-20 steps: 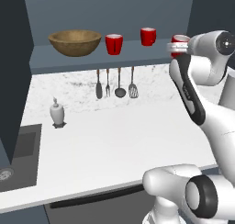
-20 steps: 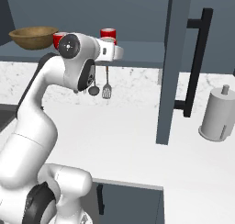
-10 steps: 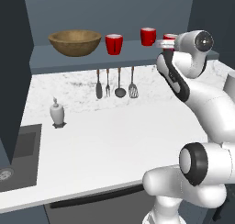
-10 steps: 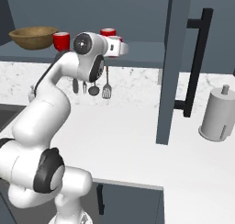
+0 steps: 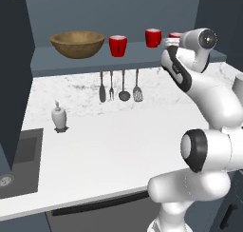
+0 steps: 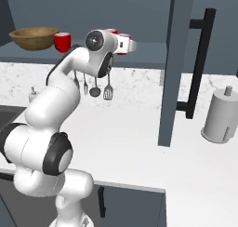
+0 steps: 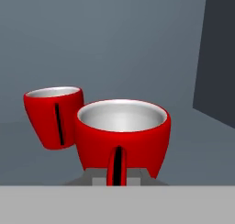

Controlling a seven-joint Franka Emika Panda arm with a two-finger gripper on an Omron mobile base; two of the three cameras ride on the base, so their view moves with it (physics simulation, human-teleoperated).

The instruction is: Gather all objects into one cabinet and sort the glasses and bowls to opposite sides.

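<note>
You see the gripper (image 7: 118, 179) clamped nearly closed on the handle of a red cup (image 7: 123, 133), carried over the right part of the cabinet shelf (image 5: 95, 55), just beside a second red cup (image 7: 54, 115) standing on it. At the shelf's left end sits the wooden bowl (image 5: 77, 43), with a third red cup (image 5: 117, 45) close to its right. Below them, four utensils (image 5: 119, 86) hang along the marble backsplash.

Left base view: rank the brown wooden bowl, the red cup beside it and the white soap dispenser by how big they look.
1. Brown wooden bowl, clearly widest.
2 and 3. Red cup and white soap dispenser look similar; the dispenser stands nearer the camera, so no ranking.
</note>
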